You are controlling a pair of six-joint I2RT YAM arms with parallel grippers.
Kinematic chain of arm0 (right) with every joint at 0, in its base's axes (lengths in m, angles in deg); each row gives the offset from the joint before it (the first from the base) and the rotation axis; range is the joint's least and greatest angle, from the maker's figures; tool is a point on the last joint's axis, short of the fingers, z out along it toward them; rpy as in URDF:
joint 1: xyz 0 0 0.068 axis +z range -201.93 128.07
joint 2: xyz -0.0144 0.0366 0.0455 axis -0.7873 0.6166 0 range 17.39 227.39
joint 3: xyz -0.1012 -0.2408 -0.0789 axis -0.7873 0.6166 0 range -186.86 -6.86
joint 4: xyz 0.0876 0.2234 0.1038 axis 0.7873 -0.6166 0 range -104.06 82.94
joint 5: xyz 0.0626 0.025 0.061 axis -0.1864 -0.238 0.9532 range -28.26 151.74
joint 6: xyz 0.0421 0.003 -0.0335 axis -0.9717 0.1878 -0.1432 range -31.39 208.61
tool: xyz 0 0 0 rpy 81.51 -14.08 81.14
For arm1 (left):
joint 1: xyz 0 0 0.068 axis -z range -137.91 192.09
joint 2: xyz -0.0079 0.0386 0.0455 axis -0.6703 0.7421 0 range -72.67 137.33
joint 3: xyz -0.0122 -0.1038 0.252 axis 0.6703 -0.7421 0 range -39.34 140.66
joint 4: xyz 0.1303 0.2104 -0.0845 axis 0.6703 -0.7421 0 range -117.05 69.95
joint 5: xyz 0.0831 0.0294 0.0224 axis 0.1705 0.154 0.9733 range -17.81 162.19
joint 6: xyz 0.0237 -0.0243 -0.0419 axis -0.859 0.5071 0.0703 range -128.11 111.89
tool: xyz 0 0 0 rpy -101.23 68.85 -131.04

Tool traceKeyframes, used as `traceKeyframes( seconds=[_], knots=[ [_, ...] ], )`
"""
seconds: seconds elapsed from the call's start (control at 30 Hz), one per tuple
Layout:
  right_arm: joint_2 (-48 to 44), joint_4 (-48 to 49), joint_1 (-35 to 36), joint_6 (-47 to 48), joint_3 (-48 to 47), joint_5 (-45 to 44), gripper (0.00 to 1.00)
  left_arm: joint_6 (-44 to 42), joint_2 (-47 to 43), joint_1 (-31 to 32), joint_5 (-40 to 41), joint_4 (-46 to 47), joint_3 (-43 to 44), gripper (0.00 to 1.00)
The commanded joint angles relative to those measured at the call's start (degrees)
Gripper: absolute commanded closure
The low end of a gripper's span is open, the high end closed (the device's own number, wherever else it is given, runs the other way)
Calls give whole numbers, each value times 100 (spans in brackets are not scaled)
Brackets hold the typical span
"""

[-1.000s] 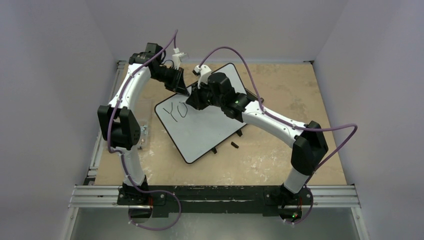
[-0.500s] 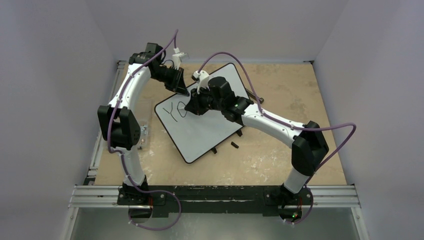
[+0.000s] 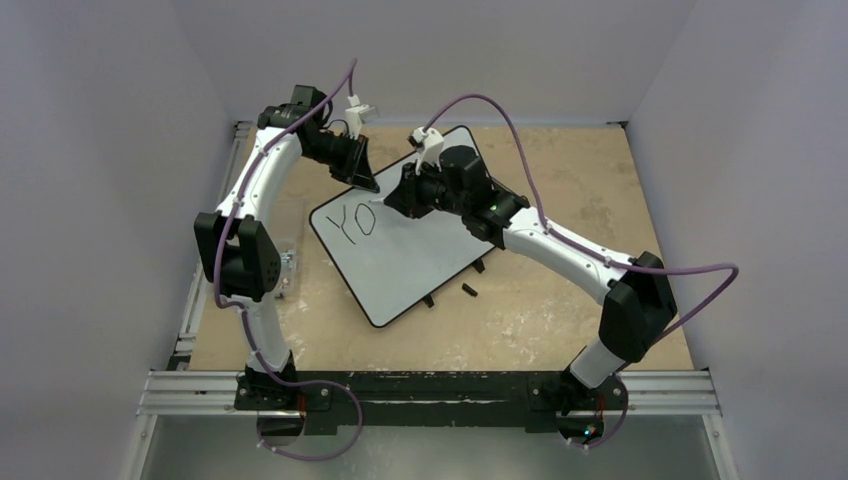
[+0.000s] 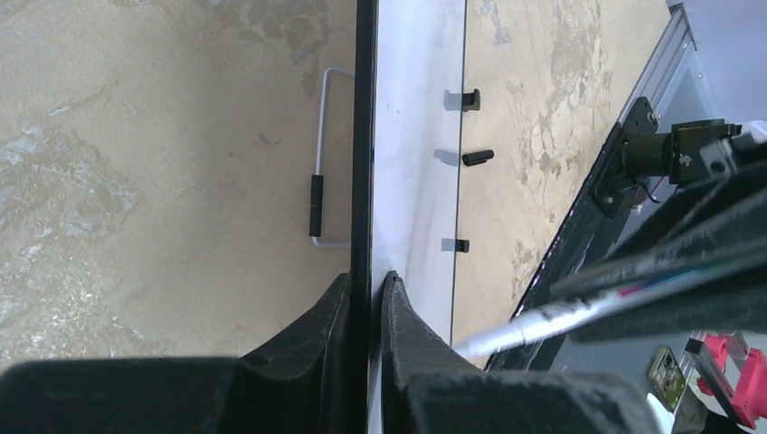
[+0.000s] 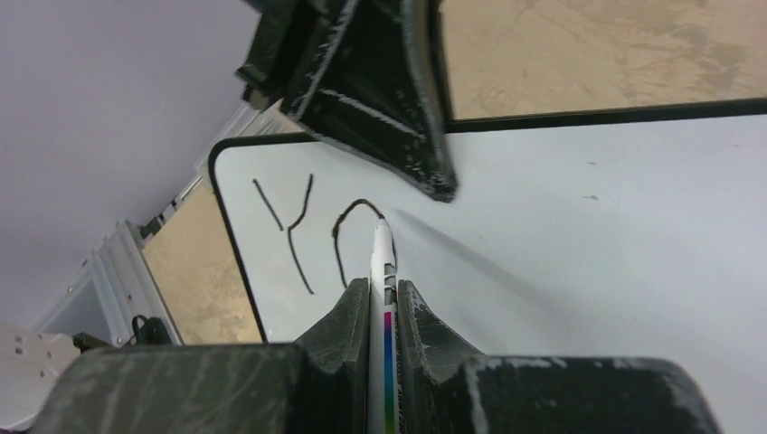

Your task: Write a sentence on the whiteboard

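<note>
The whiteboard (image 3: 410, 262) lies tilted on the tan table, its black frame visible all round. The sentence (image 3: 352, 222) reads "YO" in black near the board's far left corner, and shows in the right wrist view as the same lettering (image 5: 298, 226). My right gripper (image 3: 392, 202) (image 5: 384, 285) is shut on a white marker (image 5: 383, 258) with a rainbow stripe. The marker's tip rests at the top right of the O. My left gripper (image 3: 364, 182) (image 4: 366, 278) is shut on the whiteboard's (image 4: 416, 136) black edge, one finger on each face. The marker (image 4: 534, 322) crosses that view.
A small black cap (image 3: 468, 290) (image 4: 478, 157) lies on the table just past the board's near right edge, by the board's black feet (image 3: 478, 266). A bent metal wire bracket (image 4: 318, 163) lies beside the board. Aluminium rails (image 3: 430, 392) run along the near edge; walls close three sides.
My right gripper has moved right and back with the marker, uncovering the second letter, which now reads as a closed O. The left gripper has kept its hold on the board's edge.
</note>
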State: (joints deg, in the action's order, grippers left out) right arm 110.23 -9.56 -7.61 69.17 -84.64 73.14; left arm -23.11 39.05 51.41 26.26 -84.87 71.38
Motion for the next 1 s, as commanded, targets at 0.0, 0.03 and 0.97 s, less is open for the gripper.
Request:
traceKeyframes(
  seconds=[0.0, 0.03, 0.97],
  knots=[
    [-241, 197, -273, -200, 160, -177, 100, -339, -269, 17, 973, 60, 3, 100],
    [-229, 181, -297, -207, 152, -181, 100, -339, -267, 17, 977, 65, 3, 100],
    [128, 373, -366, -253, 84, 257, 100, -337, -291, 26, 946, 52, 15, 100]
  ],
)
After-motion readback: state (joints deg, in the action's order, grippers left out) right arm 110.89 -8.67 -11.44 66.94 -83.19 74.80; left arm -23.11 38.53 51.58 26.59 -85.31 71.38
